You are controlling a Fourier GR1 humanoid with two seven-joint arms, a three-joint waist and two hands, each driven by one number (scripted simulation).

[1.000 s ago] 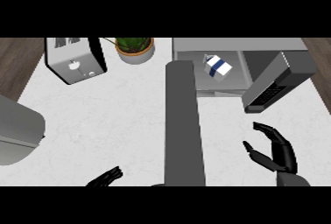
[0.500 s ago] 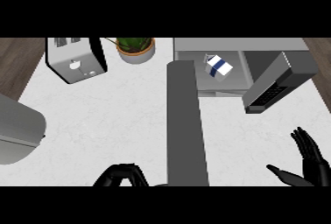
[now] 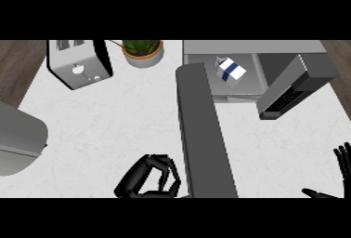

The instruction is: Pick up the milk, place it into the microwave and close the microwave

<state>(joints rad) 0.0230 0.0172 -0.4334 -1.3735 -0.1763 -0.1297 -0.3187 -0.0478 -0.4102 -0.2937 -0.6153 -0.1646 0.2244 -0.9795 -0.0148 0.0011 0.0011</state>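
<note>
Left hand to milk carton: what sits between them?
In the head view, the open microwave door runs lengthwise between the curled left hand and the milk carton inside the microwave. Otherwise only bare counter.

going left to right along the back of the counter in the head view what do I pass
Toaster → potted plant → milk inside the microwave.
</note>
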